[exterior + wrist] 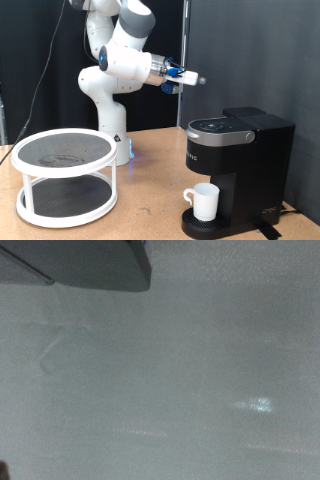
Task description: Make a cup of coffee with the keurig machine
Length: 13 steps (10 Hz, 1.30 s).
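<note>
Your gripper hangs high in the air, well above the bench and up and to the exterior view's left of the keurig machine. The arm reaches out roughly level from its white base toward the exterior view's right, and the hand ends in a small pale grey tip with blue fittings behind it. At this size you cannot tell how far the jaws stand apart, and nothing shows between them.

The keurig machine stands on the bench at the exterior view's right, lid down, its silver-grey top panel facing up. The cup sits on the machine's round drip base, directly under the brew head, handle pointing to the exterior view's left. It is upright and well apart from your gripper.

At the exterior view's left you have a white two-tier round rack with dark mesh shelves, resting on the bench, well apart from the machine.

Your wrist view gives you little: a pale, blurred surface fills it, with a dark grey edge across one corner. The fingers do not show there, and the cup cannot be made out.
</note>
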Tool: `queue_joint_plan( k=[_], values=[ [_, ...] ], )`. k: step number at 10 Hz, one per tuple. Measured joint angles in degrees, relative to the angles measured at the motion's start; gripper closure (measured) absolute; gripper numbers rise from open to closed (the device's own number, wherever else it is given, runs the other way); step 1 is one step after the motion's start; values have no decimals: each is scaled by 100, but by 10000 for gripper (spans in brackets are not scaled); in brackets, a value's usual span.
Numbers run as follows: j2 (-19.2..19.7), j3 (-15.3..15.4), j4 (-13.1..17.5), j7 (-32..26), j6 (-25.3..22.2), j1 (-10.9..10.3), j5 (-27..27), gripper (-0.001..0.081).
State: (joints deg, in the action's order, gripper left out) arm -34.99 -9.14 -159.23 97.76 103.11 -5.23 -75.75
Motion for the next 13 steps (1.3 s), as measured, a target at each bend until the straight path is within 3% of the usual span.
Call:
queue_joint_plan(
  k=[1, 3, 6, 8, 10, 13],
  values=[
    [6, 61, 41, 12, 101, 2, 137, 72],
    [-80, 485, 333, 328, 622, 12, 640, 72],
    [-133, 1381, 879, 847, 1639, 118, 2119, 72],
    [191, 1592, 1264, 564, 1678, 176, 3071, 72],
    [165, 1618, 1230, 820, 1684, 188, 2960, 72],
    [145, 2448, 1494, 2196, 1714, 623, 4935, 72]
  ],
)
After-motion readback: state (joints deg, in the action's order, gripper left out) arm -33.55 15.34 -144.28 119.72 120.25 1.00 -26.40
